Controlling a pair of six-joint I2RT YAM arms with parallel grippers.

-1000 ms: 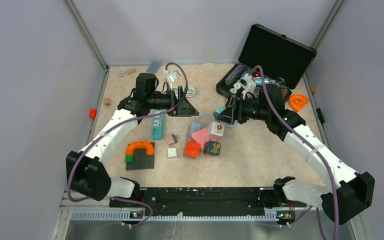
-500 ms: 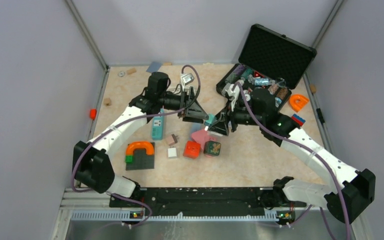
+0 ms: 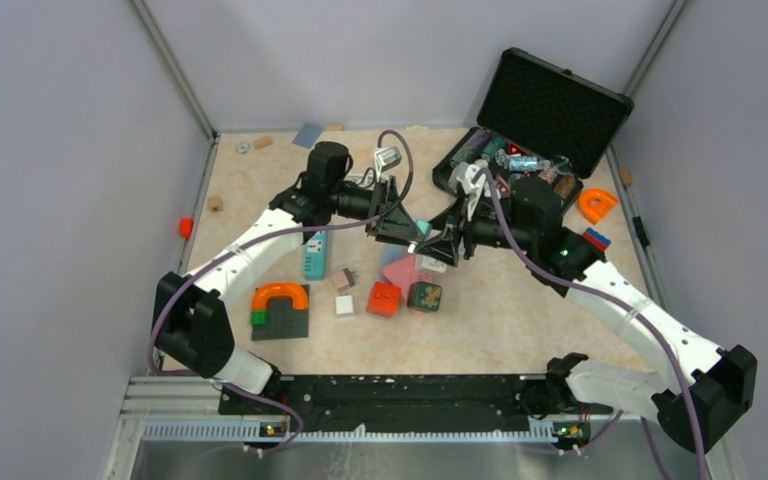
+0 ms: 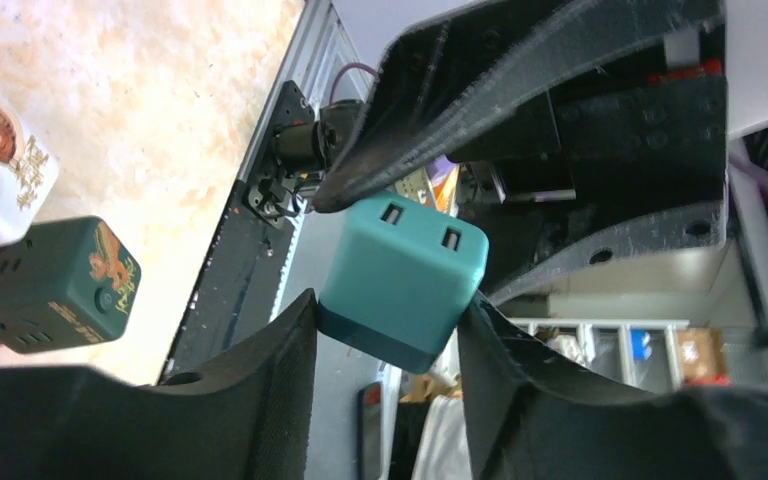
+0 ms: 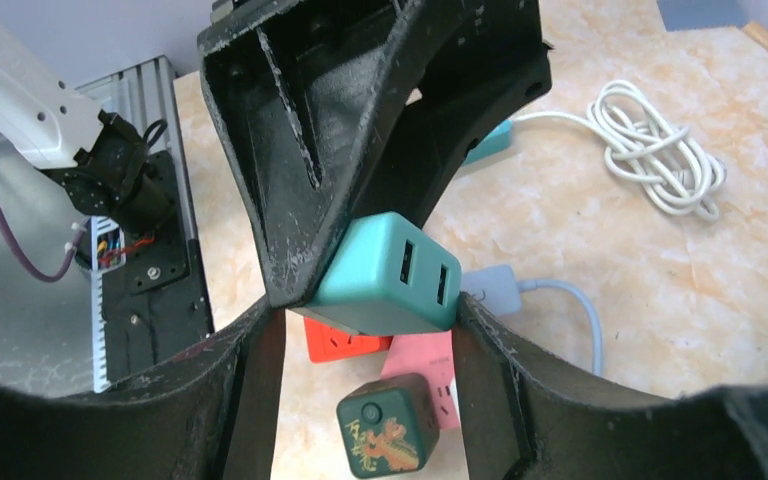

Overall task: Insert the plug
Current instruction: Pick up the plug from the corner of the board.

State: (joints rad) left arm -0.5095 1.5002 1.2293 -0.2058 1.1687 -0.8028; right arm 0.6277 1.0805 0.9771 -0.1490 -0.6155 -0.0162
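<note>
The plug, a teal cube with two USB slots, hangs in the air above the middle of the table. Both grippers meet on it from opposite sides. My left gripper comes from the left, and both its fingers touch the cube's sides. My right gripper comes from the right and is shut on the same cube. The plug's prongs are hidden. Below lie socket blocks: a dark green cube, a red one and a pink one.
A teal power strip lies left of centre, and a coiled white cable behind it. An open black case with small parts stands at the back right. An orange arch on a grey block sits front left.
My left arm has swung right to meet the right gripper, and its jaws have narrowed onto the teal plug. The right gripper has carried the plug slightly left and up.
</note>
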